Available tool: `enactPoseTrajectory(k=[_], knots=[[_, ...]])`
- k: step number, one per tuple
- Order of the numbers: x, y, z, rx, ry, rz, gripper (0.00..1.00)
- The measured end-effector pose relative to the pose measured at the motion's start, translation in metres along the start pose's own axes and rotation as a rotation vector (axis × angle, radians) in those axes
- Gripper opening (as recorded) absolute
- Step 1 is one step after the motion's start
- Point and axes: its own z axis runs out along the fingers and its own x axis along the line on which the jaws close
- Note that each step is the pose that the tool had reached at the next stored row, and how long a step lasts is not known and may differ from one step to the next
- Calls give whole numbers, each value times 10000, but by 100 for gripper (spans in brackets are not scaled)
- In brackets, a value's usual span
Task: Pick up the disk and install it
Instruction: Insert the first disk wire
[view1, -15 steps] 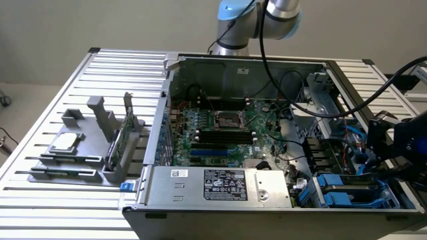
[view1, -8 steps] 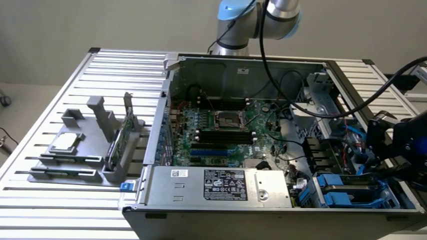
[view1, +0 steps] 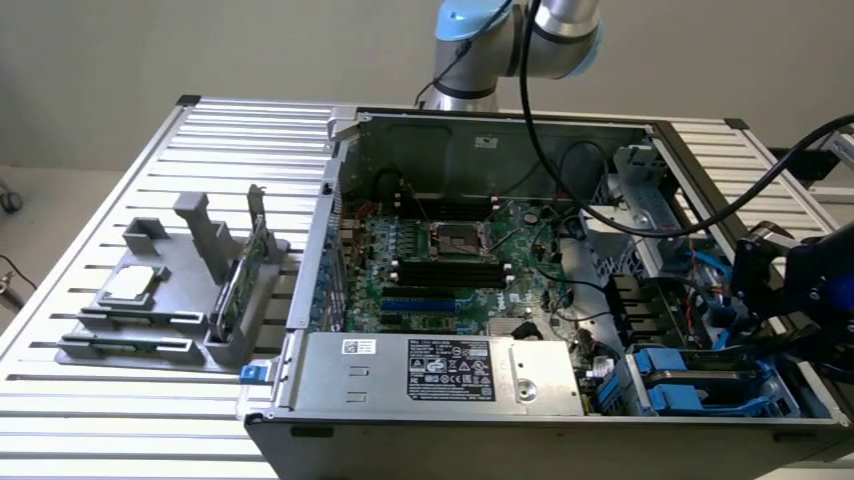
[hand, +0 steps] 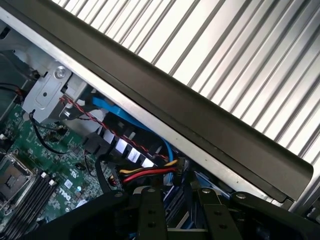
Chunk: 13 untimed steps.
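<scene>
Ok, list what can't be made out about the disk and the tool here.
- Black tool: cut off at the exterior view's right edge; whether it holds anything cannot be told.
- Bright blue plastic rails near the tool: exterior view, too dark to tell whether the silver-grey metal disk sits between them.

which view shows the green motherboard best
The exterior view: the motherboard lies whole inside the open case, seen from above. The wrist view shows one corner of it, with the socket and memory slots, at a steep angle.
</scene>
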Motion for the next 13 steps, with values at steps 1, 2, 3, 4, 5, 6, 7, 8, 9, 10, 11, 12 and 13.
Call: enactPoseTrajectory(k=[1, 2, 3, 4, 5, 6, 7, 8, 9, 10, 11, 12, 13], knots=[[0, 0, 1, 2, 16, 4, 31], [-1, 0, 1, 5, 31, 7, 29], [-1, 1, 2, 10, 47, 12, 29], [-1, 1, 2, 14, 62, 17, 22], [-1, 1, 3, 18, 79, 21, 22], [-2, 1, 3, 21, 95, 25, 18], [-2, 1, 3, 24, 113, 30, 18], [-2, 1, 3, 25, 140, 36, 18], [-2, 1, 4, 26, 181, 45, 18], [-2, 2, 3, 26, 234, 55, 18], [-2, 1, 4, 26, 306, 71, 18], [-2, 1, 4, 32, 382, 89, 18], [-1, 0, 2, 43, 452, 108, 18]])
